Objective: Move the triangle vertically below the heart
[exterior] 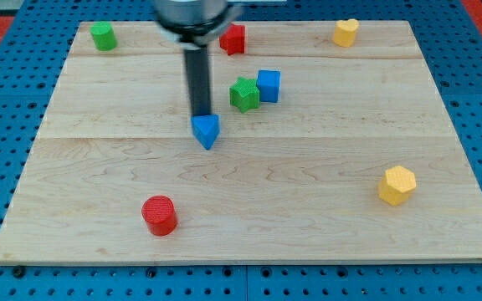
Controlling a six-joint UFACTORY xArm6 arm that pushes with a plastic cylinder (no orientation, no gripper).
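Note:
The blue triangle block [207,130] lies left of the board's middle. My tip [200,114] is the lower end of the dark rod and rests against the triangle's top edge, just above it in the view. The yellow heart block [346,32] sits near the board's top right corner, far to the right of and above the triangle.
A green star block [244,94] and a blue cube [269,85] touch each other right of the rod. A red block [233,38] and a green block [102,36] sit near the top edge. A red cylinder [159,215] is bottom left, a yellow hexagon [397,185] at right.

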